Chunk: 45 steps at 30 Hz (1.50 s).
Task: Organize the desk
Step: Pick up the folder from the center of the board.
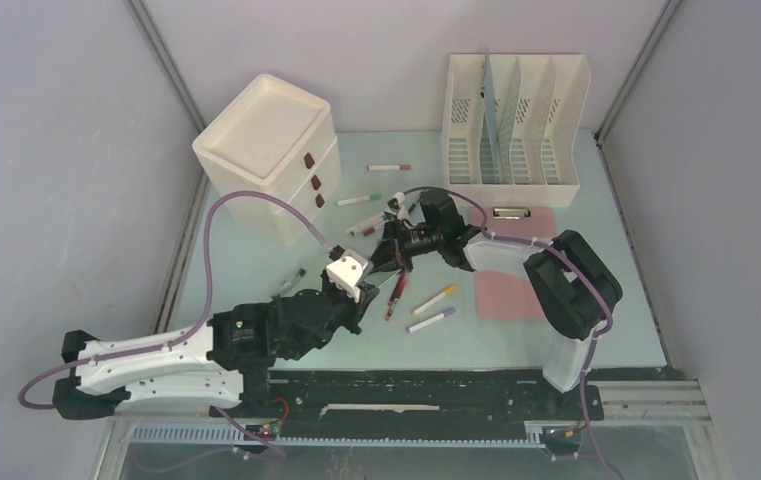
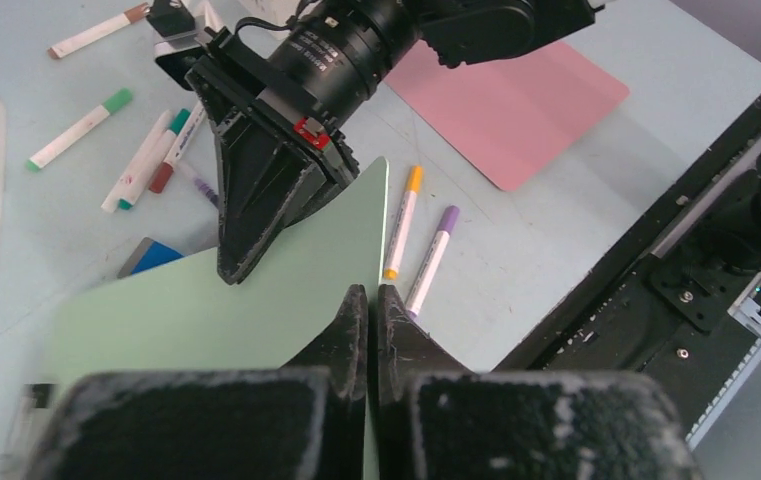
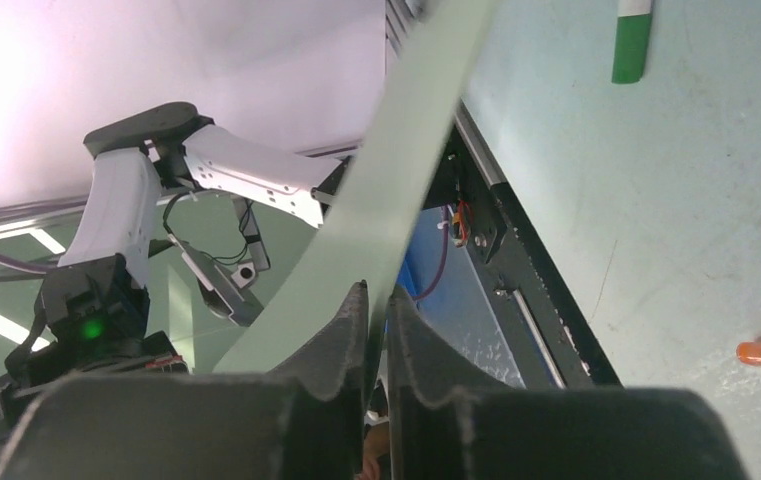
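**Both grippers on one green sheet, mid-desk**

Enclosure with plain grey walls [image 1: 46,150]; the desk [image 1: 256,250], pale mint green, fills the floor of it, black slotted rail along its near edge; cream file rack [image 1: 516,120] stands at its far right corner.

Cream drawer unit [image 1: 266,150] well to the left of the rack, also at the back; pink board [image 1: 511,295] lies flat on the desk in front of the rack, partly under the right arm; loose markers [image 1: 389,167] scattered left of the rack and forward of it, among them an orange-capped and a purple-capped one lying side by side.

Left gripper [image 2: 370,292]: fingers pressed together, pinching the edge of a thin green sheet [image 2: 256,300]. Right gripper [image 3: 378,295]: fingers closed on the same sheet, which runs up between them; both grips sit forward and left of the rack, above the desk's middle, close together.
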Each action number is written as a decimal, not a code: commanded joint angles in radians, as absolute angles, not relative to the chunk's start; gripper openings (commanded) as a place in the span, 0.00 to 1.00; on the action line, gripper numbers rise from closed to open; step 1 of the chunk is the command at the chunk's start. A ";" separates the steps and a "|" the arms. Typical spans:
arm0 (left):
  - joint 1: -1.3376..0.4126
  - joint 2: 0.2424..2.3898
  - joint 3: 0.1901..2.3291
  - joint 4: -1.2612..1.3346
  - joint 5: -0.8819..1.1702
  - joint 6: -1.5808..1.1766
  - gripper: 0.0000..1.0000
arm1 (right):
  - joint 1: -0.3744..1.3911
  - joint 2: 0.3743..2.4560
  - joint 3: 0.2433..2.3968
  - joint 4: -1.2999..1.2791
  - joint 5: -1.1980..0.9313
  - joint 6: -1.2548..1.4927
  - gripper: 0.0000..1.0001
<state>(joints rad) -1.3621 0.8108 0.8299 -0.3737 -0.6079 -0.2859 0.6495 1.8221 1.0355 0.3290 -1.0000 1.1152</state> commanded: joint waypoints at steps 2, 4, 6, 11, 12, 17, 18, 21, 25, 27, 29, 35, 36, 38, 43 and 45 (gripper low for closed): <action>-1.365 0.792 0.830 -0.307 -0.583 -0.272 0.00 | 0.660 1.797 1.067 0.352 -1.068 1.077 0.04; -1.366 0.779 0.830 -0.311 -0.583 -0.272 0.01 | 0.655 1.781 1.066 0.341 -1.077 1.059 0.00; -1.366 0.765 0.830 -0.314 -0.578 -0.272 0.08 | 0.651 1.756 1.067 0.324 -1.086 1.035 0.00; -1.366 0.716 0.831 -0.316 -0.554 -0.280 0.41 | 0.627 1.668 1.058 0.237 -1.088 0.928 0.00; -1.366 0.706 0.831 -0.315 -0.549 -0.284 0.50 | 0.619 1.646 1.048 0.231 -1.084 0.915 0.00; -1.366 0.654 0.831 -0.299 -0.512 -0.294 0.81 | 0.551 1.541 1.023 0.155 -1.078 0.818 0.00; -1.366 0.642 0.830 -0.294 -0.507 -0.296 0.86 | 0.534 1.522 1.017 0.141 -1.079 0.801 0.00; -1.365 0.591 0.824 -0.270 -0.511 -0.302 0.99 | 0.471 1.454 0.987 0.132 -1.089 0.765 0.00; -1.363 0.502 0.792 -0.211 -0.524 -0.297 1.00 | 0.361 1.340 0.951 0.153 -1.115 0.760 0.00; -1.354 0.465 0.768 -0.167 -0.527 -0.293 1.00 | 0.297 1.287 0.939 0.150 -1.125 0.754 0.00; -1.331 0.435 0.742 -0.124 -0.500 -0.297 1.00 | 0.230 1.228 0.916 0.171 -1.132 0.751 0.00; -1.061 0.434 0.618 0.110 -0.172 -0.473 1.00 | -0.047 1.049 0.874 0.269 -1.178 0.773 0.00; -1.003 0.454 0.584 0.177 -0.096 -0.525 1.00 | -0.084 1.020 0.866 0.282 -1.180 0.783 0.00; -0.892 0.514 0.532 0.328 0.053 -0.615 1.00 | -0.144 0.955 0.840 0.336 -1.193 0.821 0.00; -0.824 0.690 0.487 0.662 0.172 -0.727 0.99 | -0.211 0.864 0.788 0.398 -1.189 0.838 0.00; -0.823 0.740 0.492 0.756 0.169 -0.749 0.99 | -0.216 0.851 0.772 0.427 -1.194 0.857 0.00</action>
<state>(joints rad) -0.8322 0.6716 0.4843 0.4049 0.0338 -0.6338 -0.2005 0.8837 0.7959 0.3138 -1.1652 0.8127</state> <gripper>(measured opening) 0.993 0.007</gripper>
